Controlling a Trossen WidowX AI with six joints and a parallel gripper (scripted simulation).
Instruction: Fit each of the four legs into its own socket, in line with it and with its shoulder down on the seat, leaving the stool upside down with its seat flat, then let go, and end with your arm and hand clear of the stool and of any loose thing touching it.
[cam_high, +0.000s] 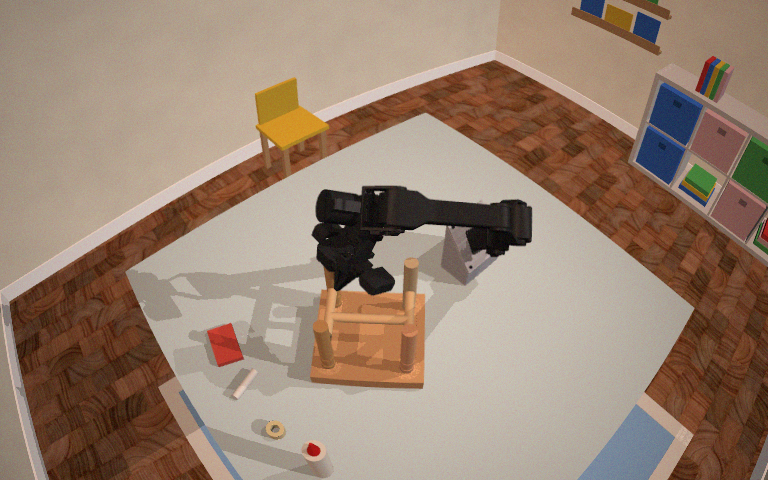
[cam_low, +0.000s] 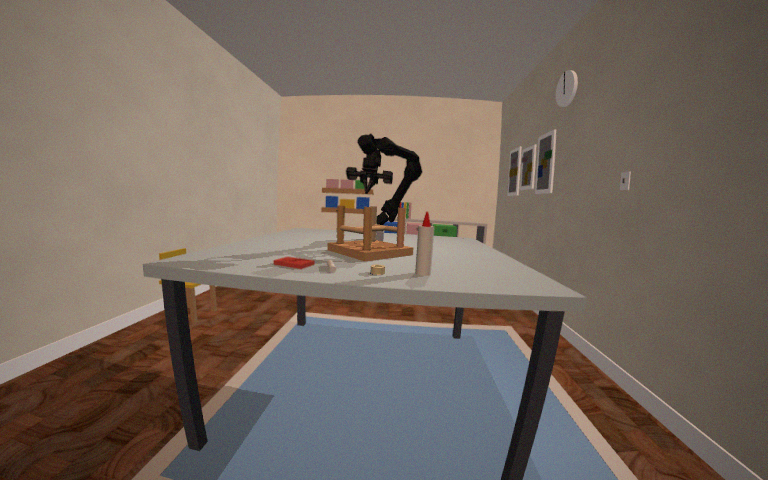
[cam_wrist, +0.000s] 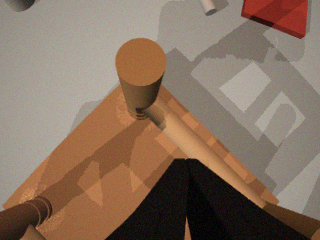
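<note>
Stool (cam_high: 367, 362) upside down at centre of the top view, square orange-brown seat flat on the table (cam_high: 538, 350). Four round legs (cam_high: 323, 343) upright at the corners, darker than the pale rungs (cam_high: 368, 319) joining them partway up. In the wrist view, one leg top at upper centre, a rung running lower right from it. Gripper (cam_wrist: 187, 180) fully closed, empty, above the seat at the wrist view's bottom, touching nothing visible. Red block (cam_high: 224, 344), white peg (cam_high: 244, 383), ring (cam_high: 275, 429) and bottle (cam_high: 317, 457) at lower left, apart from the stool.
</note>
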